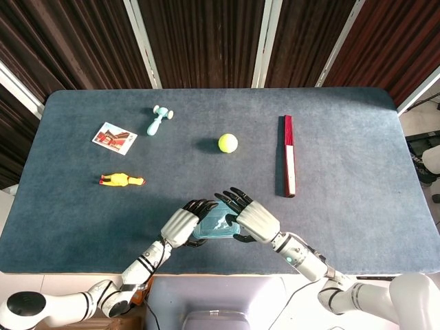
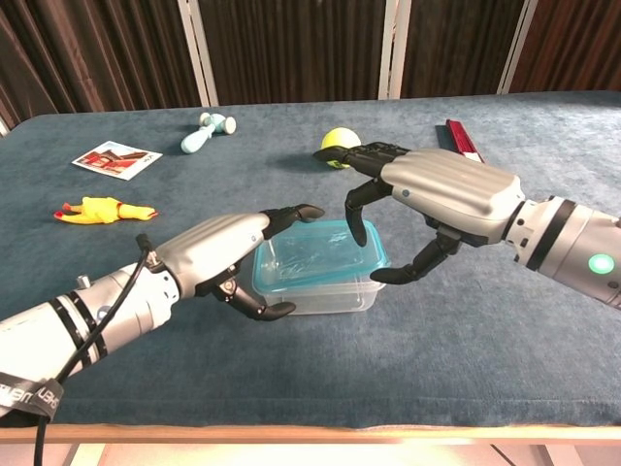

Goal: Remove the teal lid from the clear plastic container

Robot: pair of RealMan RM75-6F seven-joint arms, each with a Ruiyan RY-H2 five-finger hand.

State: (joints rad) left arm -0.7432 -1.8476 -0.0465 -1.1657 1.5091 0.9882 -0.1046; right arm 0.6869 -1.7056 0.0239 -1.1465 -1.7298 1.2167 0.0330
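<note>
Teal lid (image 2: 320,250) sat tilted on the container (image 2: 315,289) at the near table (image 2: 505,369) edge; left hand (image 2: 221,254) gripped the container's side, right hand (image 2: 441,194) pinched the lid's right edge. Farther off lay a ball (image 1: 228,142).

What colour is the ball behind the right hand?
Yellow-green. The ball shows best in the head view, clear of the right hand.

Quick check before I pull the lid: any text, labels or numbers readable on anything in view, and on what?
None can be read.
Picture card: printed red and white image, any lettering too small to read.
Left arm: white lettering on the black band, cut by the frame edge and blurred, not readable.
Red bar, teal lid, clear plastic container: no markings visible.
</note>
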